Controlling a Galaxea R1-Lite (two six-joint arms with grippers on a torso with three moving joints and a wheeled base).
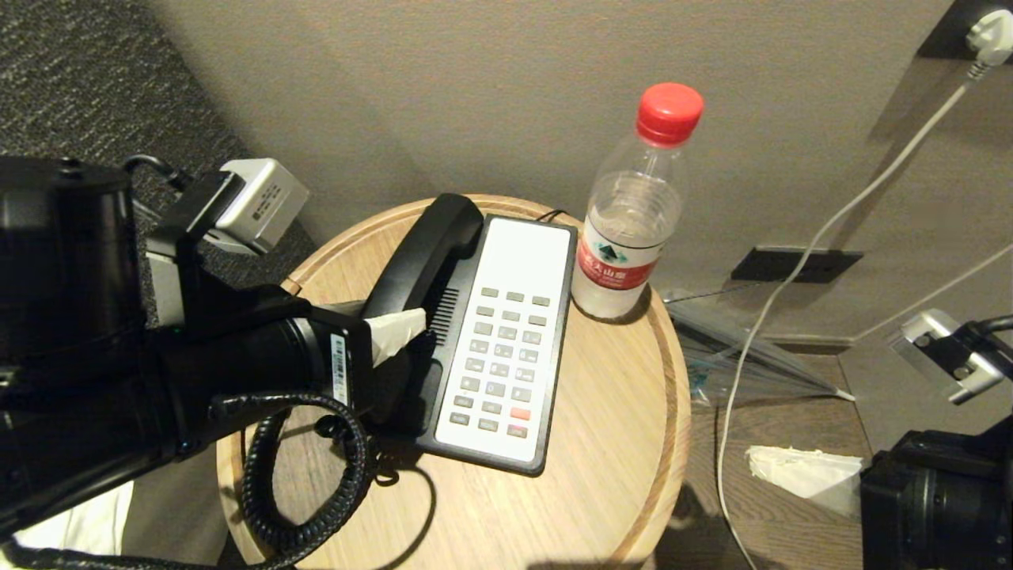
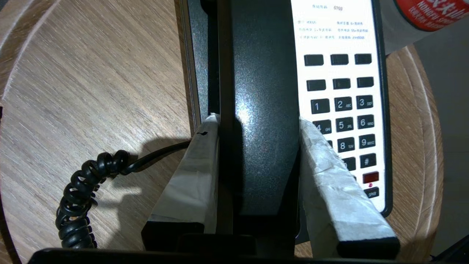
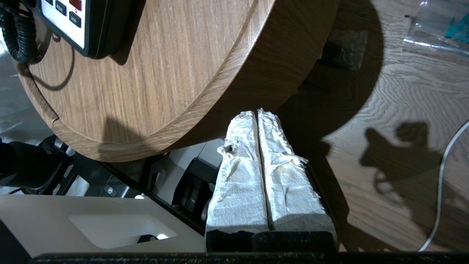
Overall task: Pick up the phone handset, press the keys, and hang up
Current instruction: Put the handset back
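Handset [image 2: 262,121] runs lengthwise beside the keys [image 2: 342,117]; my left gripper [image 2: 258,161] clamps it crosswise, my right gripper [image 3: 258,165] closed, empty, farther off.

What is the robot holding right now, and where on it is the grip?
The left gripper is clamped on the handset across its middle shaft, one pad on each side. The right gripper is shut and holds nothing, off beside the table.

bottle [image 1: 629,229] touches phone base's [image 1: 554,332] far right corner | bare table [image 1: 601,443] right of keys [image 1: 502,360]
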